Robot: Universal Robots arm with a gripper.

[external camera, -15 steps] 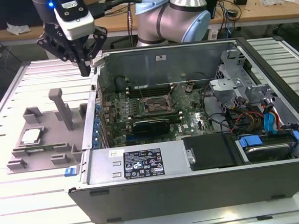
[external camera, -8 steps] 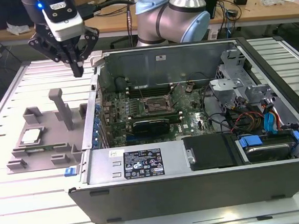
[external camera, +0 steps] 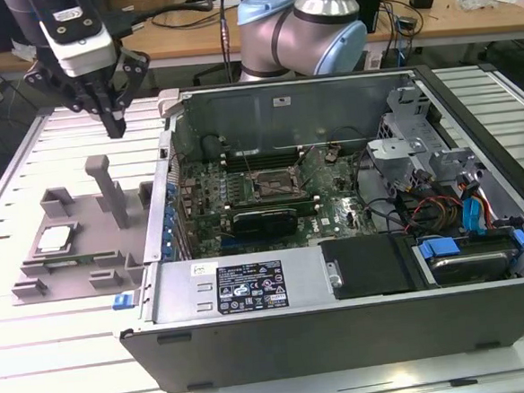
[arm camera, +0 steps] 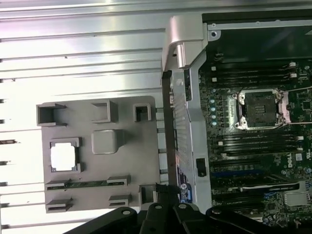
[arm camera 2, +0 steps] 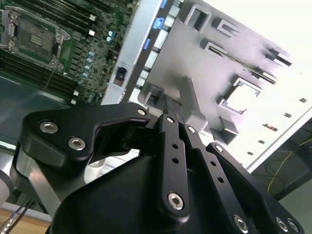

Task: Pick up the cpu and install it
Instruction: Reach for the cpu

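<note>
The cpu (external camera: 56,238), a small pale silvery square, lies in a recess of the grey fixture plate (external camera: 111,227) on the exterior view's left. It also shows as a bright square in both wrist views (arm camera: 63,157) (arm camera 2: 242,100). My gripper (external camera: 114,128) hangs well above the fixture's far side, fingers together and holding nothing. Its black fingers (arm camera 2: 171,141) taper to one tip, and the gripper (arm camera: 163,189) sits beside the case wall. The open socket frame (external camera: 275,185) (arm camera: 257,108) sits on the motherboard inside the case.
The open computer case (external camera: 250,287) lies on the slatted table, its tall side wall (external camera: 160,213) between the fixture and the motherboard. Upright grey posts (external camera: 109,189) rise from the fixture. The arm's base (external camera: 304,32) stands behind the case. Drive cage and cables fill the case's right.
</note>
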